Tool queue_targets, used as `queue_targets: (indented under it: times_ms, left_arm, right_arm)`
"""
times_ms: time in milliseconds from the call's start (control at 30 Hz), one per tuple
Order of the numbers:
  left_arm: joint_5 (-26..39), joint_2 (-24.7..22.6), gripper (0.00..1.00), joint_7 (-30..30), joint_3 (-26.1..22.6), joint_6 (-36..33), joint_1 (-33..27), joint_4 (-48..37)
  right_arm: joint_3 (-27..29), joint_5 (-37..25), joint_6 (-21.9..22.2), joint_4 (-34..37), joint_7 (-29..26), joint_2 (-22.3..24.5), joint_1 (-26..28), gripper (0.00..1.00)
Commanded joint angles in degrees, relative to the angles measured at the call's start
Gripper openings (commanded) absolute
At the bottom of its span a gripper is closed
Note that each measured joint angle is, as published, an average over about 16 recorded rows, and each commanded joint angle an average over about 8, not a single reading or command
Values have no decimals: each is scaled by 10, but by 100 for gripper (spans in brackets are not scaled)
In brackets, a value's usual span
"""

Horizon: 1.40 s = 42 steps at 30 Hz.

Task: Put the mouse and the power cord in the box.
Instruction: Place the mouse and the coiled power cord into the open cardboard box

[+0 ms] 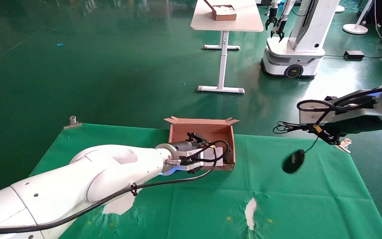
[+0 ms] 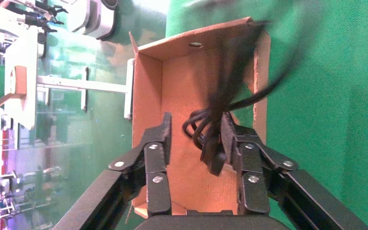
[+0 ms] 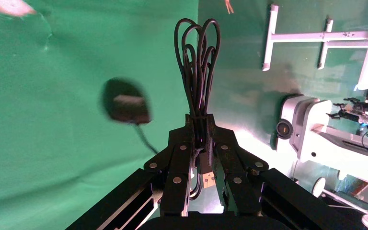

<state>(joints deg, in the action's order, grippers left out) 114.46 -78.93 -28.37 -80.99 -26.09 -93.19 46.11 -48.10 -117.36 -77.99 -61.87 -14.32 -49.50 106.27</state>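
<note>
The brown cardboard box point(image 1: 177, 132) stands on the green cloth; my left gripper point(image 1: 225, 152) reaches into it. In the left wrist view this gripper point(image 2: 194, 127) is open over the box floor point(image 2: 182, 86). The looped black power cord point(image 2: 211, 124) hangs blurred between the jaws, against one finger, its plug lowest. My right gripper point(image 1: 307, 127) is out to the right, above the cloth's far edge. It point(image 3: 202, 122) is shut on the mouse's bundled thin cable point(image 3: 197, 57), with the silver USB plug between the fingers. The black mouse point(image 1: 293, 161) dangles below on its cable point(image 3: 124, 101).
The cloth has a torn patch point(image 1: 250, 212) near the front, and metal clips at its far corners point(image 1: 72, 122) point(image 1: 345, 143). Beyond it on the green floor stand a white table point(image 1: 225, 25) with a smaller brown box point(image 1: 224, 12) and another robot point(image 1: 293, 49).
</note>
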Motion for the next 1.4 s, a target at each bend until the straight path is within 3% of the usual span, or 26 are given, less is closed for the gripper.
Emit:
queue_targets:
  times_ms: [33,300,567,767,1100,1233,1400]
  left_arm:
    - [-4,0,100,-6,-11,4,-3,0]
    - [-16,1,100,-24,-34,18,-13,-10]
    - [-29,17,100,-67,-29,27,-36,-102]
    - [-36,61,100,-80,-27,2,-46,-129]
    - [-20,97,100,-108,-31,-17,-47,-83]
    - [-9,101,100,-123,-33,-18,-47,-73]
    - [5,104,100,-139,-35,-20,-47,-63]
  right_arm:
    - [0,1,-2,-4,-1,0,-1,0]
    - [4,9,-5,-17,5,-7,12,0]
    - [7,25,16,-8,36,-40,20,0]
    - [5,30,79,61,96,-112,22,0]
    - [-3,58,206,275,256,-268,29,0]
    - [-20,93,232,300,302,-289,19,0]
    - [-65,140,251,289,316,-292,2,0]
